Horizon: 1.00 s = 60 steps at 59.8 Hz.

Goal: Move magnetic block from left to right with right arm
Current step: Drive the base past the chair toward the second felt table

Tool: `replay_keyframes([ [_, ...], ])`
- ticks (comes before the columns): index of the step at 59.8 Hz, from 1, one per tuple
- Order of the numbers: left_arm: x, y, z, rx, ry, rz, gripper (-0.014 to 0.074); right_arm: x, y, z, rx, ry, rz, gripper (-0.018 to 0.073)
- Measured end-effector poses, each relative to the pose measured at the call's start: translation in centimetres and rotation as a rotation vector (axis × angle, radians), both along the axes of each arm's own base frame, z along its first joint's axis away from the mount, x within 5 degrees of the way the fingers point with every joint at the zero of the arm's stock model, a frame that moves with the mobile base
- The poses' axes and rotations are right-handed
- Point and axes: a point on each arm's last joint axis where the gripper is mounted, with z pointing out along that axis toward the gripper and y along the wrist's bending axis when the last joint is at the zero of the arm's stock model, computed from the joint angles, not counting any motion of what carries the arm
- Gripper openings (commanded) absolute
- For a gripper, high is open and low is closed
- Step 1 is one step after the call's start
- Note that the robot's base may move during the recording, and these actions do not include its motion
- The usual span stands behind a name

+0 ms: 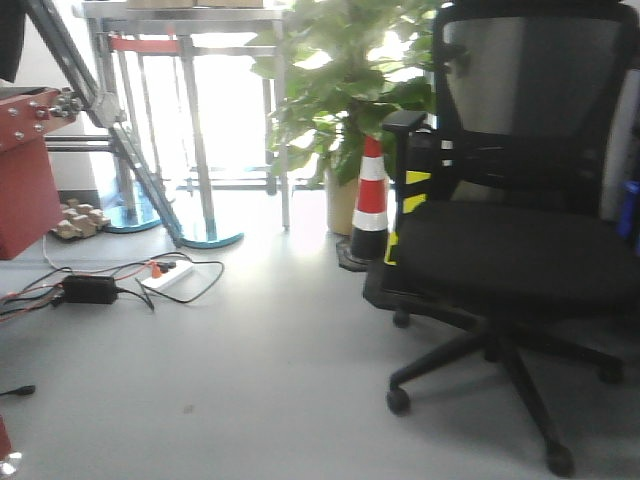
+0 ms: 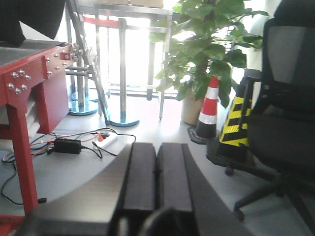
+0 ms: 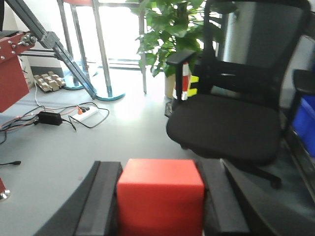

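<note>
In the right wrist view the magnetic block [image 3: 160,196], a plain red cube, sits squeezed between the two dark fingers [image 3: 105,196] of my right gripper [image 3: 161,169], held up in the air above the grey floor. In the left wrist view my left gripper [image 2: 156,147] has its two black pads [image 2: 141,172] pressed flat together with nothing between them. Neither gripper nor the block shows in the exterior front view.
A black office chair [image 1: 510,250] stands at the right, with a red-and-white cone [image 1: 370,200] and a potted plant [image 1: 340,90] behind it. A power strip and cables [image 1: 150,278] lie on the floor at the left. A red metal frame [image 2: 29,88] stands at the far left.
</note>
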Motion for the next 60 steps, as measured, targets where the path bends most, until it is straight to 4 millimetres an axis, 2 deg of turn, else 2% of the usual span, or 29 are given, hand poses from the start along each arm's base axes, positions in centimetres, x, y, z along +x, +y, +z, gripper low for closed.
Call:
replay_keyframes([
  [60, 0.01, 0.12, 0.00, 0.000, 0.000, 0.021, -0.0116, 0.00, -0.01, 0.00, -0.001, 0.000, -0.001, 0.0160],
])
